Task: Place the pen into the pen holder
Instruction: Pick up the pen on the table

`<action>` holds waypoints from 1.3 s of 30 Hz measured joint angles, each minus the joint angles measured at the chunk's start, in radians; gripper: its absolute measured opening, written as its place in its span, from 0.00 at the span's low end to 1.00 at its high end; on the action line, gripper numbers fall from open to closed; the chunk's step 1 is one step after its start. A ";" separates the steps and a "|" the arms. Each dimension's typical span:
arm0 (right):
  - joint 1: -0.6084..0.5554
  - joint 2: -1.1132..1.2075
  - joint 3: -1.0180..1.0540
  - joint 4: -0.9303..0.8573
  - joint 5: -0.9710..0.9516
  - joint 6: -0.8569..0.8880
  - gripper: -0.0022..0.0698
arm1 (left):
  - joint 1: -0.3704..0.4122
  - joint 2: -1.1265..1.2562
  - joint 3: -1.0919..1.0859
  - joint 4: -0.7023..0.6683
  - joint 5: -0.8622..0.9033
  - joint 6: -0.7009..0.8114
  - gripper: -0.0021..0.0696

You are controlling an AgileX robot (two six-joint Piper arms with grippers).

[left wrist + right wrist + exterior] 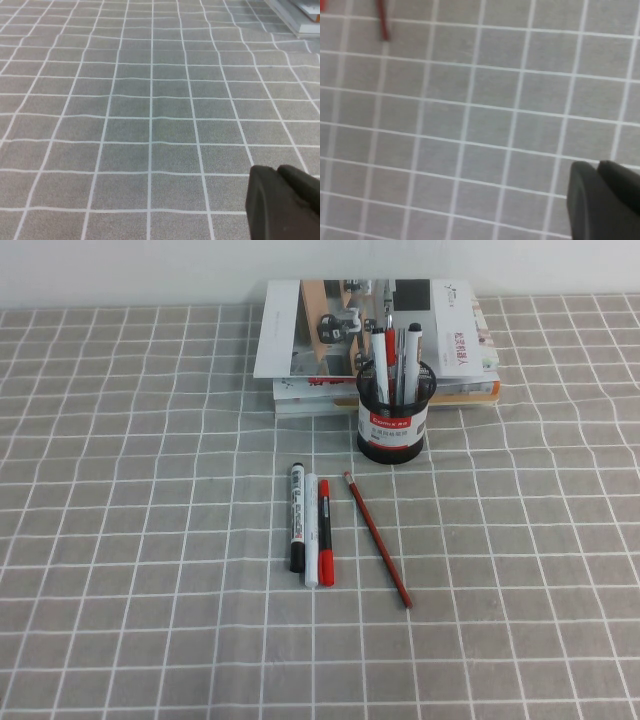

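The pen (378, 539) lies flat on the worktop (120, 540), a little right of the frame's centre in the high view. It runs on a slant, its pale eraser tip toward the upper left and its other end toward the lower right. The eraser tip sits just below the pen holder (391, 418), near it but not touching. The holder stands upright above centre, already carrying several pens and markers, and rests against the front edge of a stack of books (380, 340) at the top of the frame.

Left of the pen, three markers lie side by side: a black marker (297, 517), a white one (310, 530) and a red-capped marker (325, 532). They are close together and apart from the pen.

Neither arm shows in the high view. The left hand (282, 202) appears only as a dark shape in the lower right corner of its wrist view, over bare checked cloth. The right hand (602, 200) shows likewise in its wrist view's lower right corner, with one end of the pen (382, 20) at upper left. Both hands are clenched, holding nothing.
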 joint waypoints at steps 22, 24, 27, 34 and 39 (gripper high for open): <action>0.326 0.739 -0.672 -0.157 0.059 0.054 0.01 | 0.000 0.000 0.000 0.000 0.000 0.000 0.02; 0.344 0.766 -0.702 -0.179 0.059 0.044 0.01 | 0.000 0.000 0.000 0.000 0.000 0.000 0.02; 0.404 0.816 -0.747 -0.248 0.059 0.040 0.01 | 0.000 0.000 0.000 0.000 0.000 0.000 0.02; 0.557 1.000 -0.870 -0.329 0.059 0.036 0.01 | 0.000 0.000 0.000 0.000 0.000 0.000 0.02; 0.600 1.127 -0.996 -0.312 0.059 0.036 0.04 | 0.000 0.000 0.000 0.000 0.000 0.000 0.02</action>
